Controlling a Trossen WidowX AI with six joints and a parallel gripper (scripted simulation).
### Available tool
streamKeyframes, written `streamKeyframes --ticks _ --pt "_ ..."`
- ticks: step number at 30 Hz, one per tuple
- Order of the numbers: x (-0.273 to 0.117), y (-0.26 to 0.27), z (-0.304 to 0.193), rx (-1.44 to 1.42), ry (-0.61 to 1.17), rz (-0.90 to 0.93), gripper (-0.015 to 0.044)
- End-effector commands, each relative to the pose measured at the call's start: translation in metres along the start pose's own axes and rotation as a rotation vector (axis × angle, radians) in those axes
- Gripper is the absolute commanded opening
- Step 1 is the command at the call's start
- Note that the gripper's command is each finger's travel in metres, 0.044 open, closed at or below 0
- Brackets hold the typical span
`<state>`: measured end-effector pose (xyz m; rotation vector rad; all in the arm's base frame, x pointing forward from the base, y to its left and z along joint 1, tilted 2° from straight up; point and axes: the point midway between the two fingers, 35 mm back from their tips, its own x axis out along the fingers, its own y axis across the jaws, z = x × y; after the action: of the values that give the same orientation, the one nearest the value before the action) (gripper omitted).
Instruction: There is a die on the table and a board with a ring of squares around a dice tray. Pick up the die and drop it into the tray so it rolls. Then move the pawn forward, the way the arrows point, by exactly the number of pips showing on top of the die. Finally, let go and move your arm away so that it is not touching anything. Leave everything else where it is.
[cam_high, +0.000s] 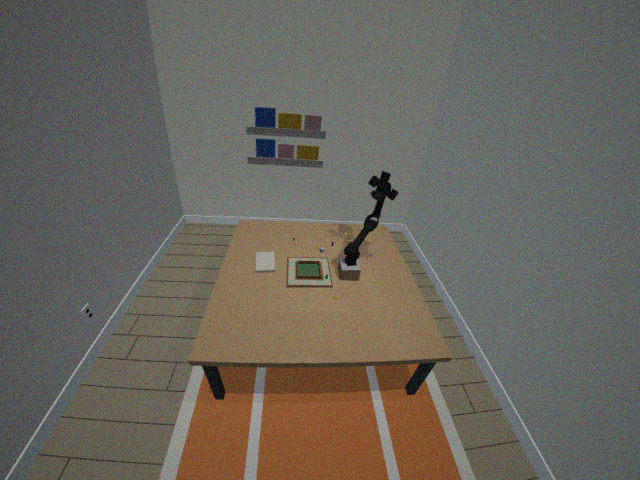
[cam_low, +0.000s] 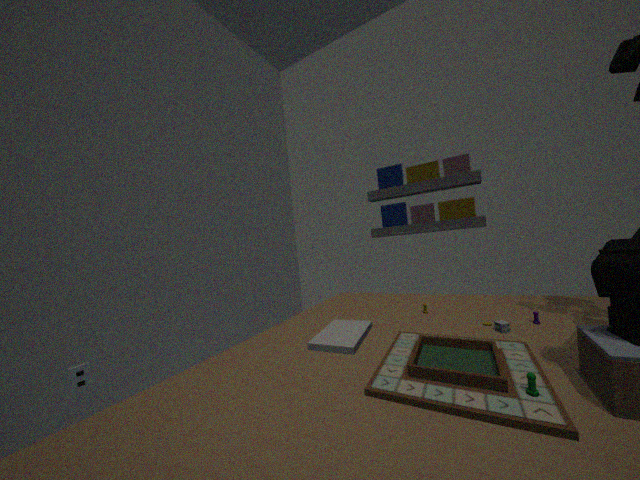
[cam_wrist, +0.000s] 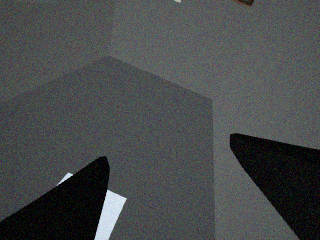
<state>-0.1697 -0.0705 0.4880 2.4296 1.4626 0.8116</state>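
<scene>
The white die (cam_high: 321, 249) (cam_low: 501, 326) lies on the table behind the board; its pips are too small to read. The board (cam_high: 309, 285) (cam_low: 465, 411) has a ring of arrowed squares around the green-floored dice tray (cam_high: 308, 269) (cam_low: 457, 360), which is empty. The green pawn (cam_high: 326, 276) (cam_low: 531, 384) stands upright on the right side of the ring, just behind the front right corner square in the exterior view. My gripper (cam_wrist: 169, 151) is open and empty, raised high above the table, far from die and pawn. The wrist view shows walls and ceiling.
A purple pawn (cam_high: 332, 243) (cam_low: 536, 318) stands right of the die. A yellow pawn (cam_high: 293, 239) (cam_low: 424, 308) stands farther back left. A small yellow piece (cam_low: 487, 324) lies beside the die, another (cam_high: 335, 297) in front of the board. A white slab (cam_high: 265, 261) (cam_low: 341, 334) lies left.
</scene>
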Motion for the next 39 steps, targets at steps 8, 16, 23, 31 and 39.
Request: streamKeyframes --ticks 8,16,23,31,39 --pt "0.098 0.028 0.025 -0.424 -0.279 0.100 0.0275" --pt "0.178 0.083 0.084 -0.847 -0.639 0.072 0.0275" --pt "0.207 0.132 0.140 -1.093 -0.896 -0.042 0.0275" --pt "0.208 0.195 0.215 -1.317 -1.185 -0.285 0.0275" --pt "0.171 0.250 0.288 -1.434 -1.416 -0.606 0.0275"
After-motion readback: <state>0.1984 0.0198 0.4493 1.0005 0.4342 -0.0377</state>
